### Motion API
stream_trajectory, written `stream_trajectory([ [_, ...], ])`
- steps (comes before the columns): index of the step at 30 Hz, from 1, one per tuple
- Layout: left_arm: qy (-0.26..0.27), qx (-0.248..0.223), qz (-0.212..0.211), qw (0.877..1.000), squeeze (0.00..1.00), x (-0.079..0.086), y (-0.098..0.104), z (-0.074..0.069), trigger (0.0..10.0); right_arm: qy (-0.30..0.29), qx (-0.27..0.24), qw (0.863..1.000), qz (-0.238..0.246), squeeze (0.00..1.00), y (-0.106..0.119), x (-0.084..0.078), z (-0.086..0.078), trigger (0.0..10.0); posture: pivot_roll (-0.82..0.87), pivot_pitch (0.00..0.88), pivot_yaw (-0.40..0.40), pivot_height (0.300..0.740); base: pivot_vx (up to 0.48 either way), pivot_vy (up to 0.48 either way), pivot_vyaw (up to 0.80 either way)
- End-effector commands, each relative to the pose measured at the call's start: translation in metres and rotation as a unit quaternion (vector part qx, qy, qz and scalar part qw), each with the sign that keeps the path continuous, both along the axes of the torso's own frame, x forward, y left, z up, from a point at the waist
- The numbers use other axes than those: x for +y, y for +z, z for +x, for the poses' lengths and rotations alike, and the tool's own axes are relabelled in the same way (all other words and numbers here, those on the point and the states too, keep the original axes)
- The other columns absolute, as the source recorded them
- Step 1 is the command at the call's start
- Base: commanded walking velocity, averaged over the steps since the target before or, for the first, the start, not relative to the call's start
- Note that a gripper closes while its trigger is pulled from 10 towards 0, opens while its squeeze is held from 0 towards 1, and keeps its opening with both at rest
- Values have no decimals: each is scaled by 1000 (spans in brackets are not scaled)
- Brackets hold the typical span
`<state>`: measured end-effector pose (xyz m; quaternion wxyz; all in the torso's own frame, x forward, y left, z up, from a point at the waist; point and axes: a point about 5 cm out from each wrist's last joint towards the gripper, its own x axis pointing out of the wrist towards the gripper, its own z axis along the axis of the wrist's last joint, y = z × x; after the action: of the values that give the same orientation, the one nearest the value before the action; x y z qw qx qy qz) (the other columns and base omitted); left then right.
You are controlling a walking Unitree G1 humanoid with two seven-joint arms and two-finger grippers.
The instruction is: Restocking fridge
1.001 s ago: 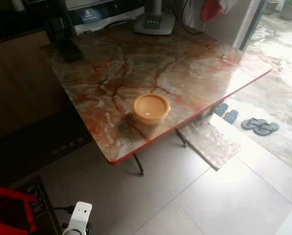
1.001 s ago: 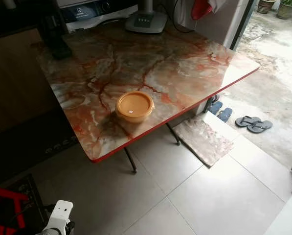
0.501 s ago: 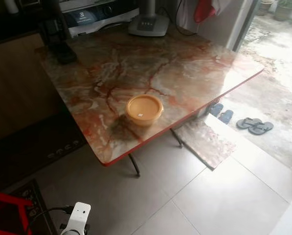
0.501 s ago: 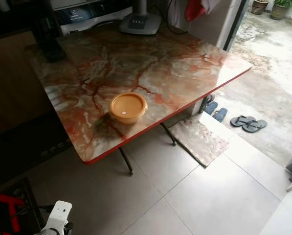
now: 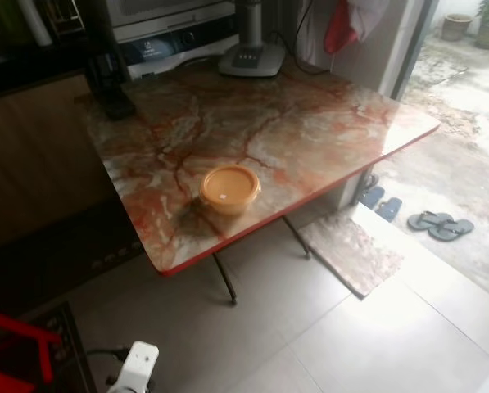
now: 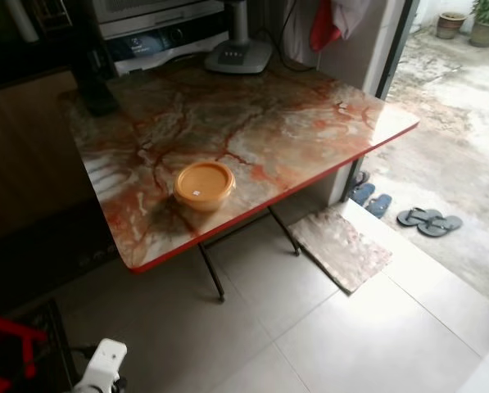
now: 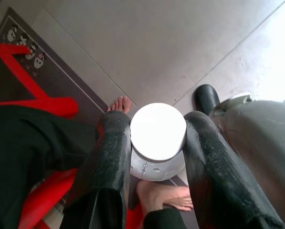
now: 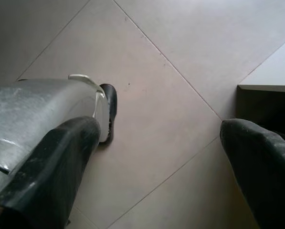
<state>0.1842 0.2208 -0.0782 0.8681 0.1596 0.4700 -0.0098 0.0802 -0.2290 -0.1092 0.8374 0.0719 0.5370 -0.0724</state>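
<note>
The left gripper (image 7: 156, 138) is closed on a white round-capped plastic bottle (image 7: 157, 138), low at near left. The right gripper (image 8: 156, 157) is wide open, empty, above the grey tiled floor (image 8: 180, 57). A round orange lidded container (image 5: 229, 187) sits near the near edge of the red-veined marble table (image 5: 293, 123).

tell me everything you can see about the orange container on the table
The orange container is a small round tub, plastic by the look of it, closed with a matching orange lid that carries a small white sticker. It sits upright on the marble-patterned table, near the red-edged front side and towards the corner closest to the robot. Nothing touches it except the tabletop; no hand is near it. Its contents cannot be seen.
</note>
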Motion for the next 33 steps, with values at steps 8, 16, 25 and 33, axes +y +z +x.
stream_trajectory([
  [8, 3, 7, -8, 1000, 0, -5, -3, -3, 10000, -1, 11, 1000, 1, 0, -1, 0, -6, 10000, 30, 76, 1, 740, 0, 0, 0],
  [16, 3, 8, -10, 1000, 0, -6, -3, -4, 10000, 17, 22, 1000, -4, 0, -2, -1, -7, 10000, 34, 82, -5, 740, 0, 0, -735],
  [25, 3, 10, -10, 1000, 0, -5, -3, -5, 10000, 20, 23, 1000, -4, 0, -2, -1, -7, 10000, 37, 85, -4, 740, 0, 0, -786],
  [33, -6, 12, -4, 1000, 0, -5, -3, -4, 10000, 24, 26, 999, -4, 0, -2, -1, -8, 10000, 42, 87, -4, 740, 0, 0, -782],
])
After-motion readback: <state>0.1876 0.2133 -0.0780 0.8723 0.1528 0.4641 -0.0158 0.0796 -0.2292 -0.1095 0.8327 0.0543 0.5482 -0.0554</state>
